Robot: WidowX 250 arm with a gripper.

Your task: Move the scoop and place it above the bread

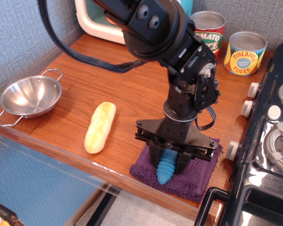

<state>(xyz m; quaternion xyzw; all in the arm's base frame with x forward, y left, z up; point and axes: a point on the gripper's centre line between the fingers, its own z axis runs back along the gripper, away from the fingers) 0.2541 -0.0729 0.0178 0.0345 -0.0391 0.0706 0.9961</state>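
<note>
The scoop [165, 172] lies on a purple cloth [198, 176] near the table's front edge; only its blue ribbed handle shows, its head is hidden under the gripper. My gripper [169, 160] points straight down and its two black fingers are closed against the handle's sides. The scoop still rests on the cloth. The bread [100, 127], a pale yellow scored roll, lies to the left of the cloth on the wooden table, apart from the gripper.
A steel bowl [30, 96] sits at the left edge. Two cans, tomato [208, 26] and pineapple [245, 52], stand at the back right. A toy stove [273, 141] borders the right side. A white appliance [96, 21] stands at the back.
</note>
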